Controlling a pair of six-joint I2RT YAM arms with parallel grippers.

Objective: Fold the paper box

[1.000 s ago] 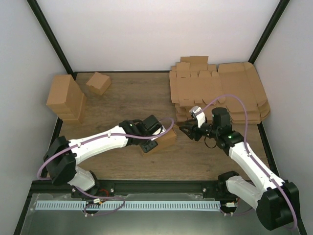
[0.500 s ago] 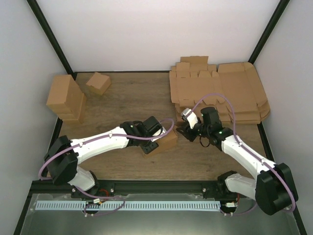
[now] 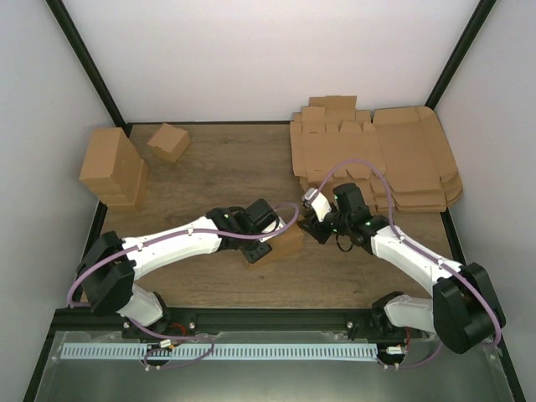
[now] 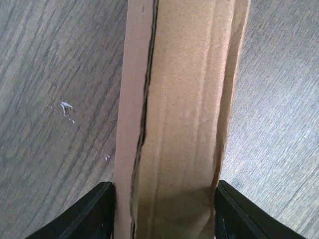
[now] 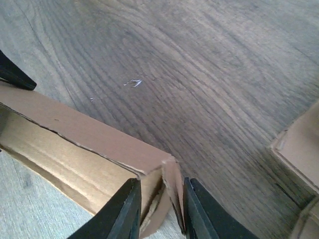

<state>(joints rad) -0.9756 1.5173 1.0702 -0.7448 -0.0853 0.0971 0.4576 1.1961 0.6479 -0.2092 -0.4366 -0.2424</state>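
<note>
Soft, even light across the cell, no glare anywhere.
Top view is crisp: white walls point(image 3: 276, 59) bright, only faint shadows on the wooden table point(image 3: 218, 167). Left wrist view has the paper box point(image 4: 184, 124) sharp at mid-frame, with a dim shadow low down between the 2 blurred left fingers point(image 4: 89, 214). Right wrist view shows clear wood grain, with soft-edged right fingers point(image 5: 124, 209).

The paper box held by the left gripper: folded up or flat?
Folded up: the paper box has standing walls, though one seam gapes.
</note>
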